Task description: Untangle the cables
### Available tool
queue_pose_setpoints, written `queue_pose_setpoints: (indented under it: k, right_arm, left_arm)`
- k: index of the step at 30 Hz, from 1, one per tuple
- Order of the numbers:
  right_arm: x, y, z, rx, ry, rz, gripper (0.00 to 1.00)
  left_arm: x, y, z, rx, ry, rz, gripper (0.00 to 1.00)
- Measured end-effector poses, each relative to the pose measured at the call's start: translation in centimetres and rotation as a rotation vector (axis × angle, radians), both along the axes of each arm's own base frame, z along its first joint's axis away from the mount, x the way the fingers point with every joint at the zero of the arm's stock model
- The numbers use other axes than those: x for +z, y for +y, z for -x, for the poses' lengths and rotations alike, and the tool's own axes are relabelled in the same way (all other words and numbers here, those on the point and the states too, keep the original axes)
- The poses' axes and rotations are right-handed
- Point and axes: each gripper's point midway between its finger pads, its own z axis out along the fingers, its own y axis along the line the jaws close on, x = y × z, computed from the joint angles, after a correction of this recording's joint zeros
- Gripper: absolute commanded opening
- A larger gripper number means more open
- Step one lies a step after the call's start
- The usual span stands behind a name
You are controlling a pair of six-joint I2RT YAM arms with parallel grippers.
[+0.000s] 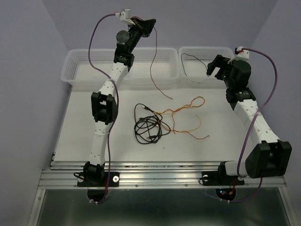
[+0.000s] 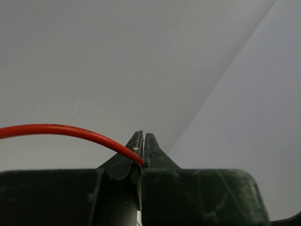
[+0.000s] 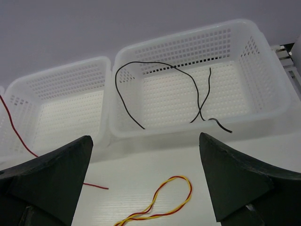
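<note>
Black coil [image 1: 146, 127] lies centre of the worktop [image 1: 80, 136], with yellow-orange cables [image 1: 186, 113] snarled into it at its 3 o'clock. Up at 12, the right basket [image 3: 188, 35] holds a thin black cable [image 3: 160, 63]. My left pincer [image 2: 143, 137], high over the left basket [image 1: 75, 54], is clamped on the red cable [image 2: 56, 128], which dangles to the worktop. My right pincer [image 3: 146, 137] gapes wide, holding nothing.

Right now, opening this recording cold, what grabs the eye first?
The left end effector, high at the back, pinches a red cable that trails down to the table. A knot of black and yellow cables lies mid-table, and one black wire sits in the right basket.
</note>
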Motion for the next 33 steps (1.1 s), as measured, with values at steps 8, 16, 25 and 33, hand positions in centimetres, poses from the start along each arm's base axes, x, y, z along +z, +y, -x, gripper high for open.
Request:
queue_pose_setpoints:
  k: [8,16,25,33]
  right_arm:
    - [-0.8,0.2,0.0,0.008,0.006,-0.013,1.00]
    - [-1.5,0.3,-0.4,0.010,0.018,-0.018,1.00]
    - [-2.1,0.3,-0.7,0.007,0.031,-0.017,1.00]
    - [-2.1,0.2,-0.7,0.003,0.031,-0.016,1.00]
  left_arm:
    - [-6.3,-0.6,-3.5,0.050,0.095,0.008,0.00]
    - [-1.2,-0.1,-1.5,0.078,-0.053,0.083,0.00]
    - [5.3,-0.9,3.6,-0.009,-0.234,0.203,0.00]
    - [4.3,-3.1,4.0,-0.054,-0.203,0.226,0.00]
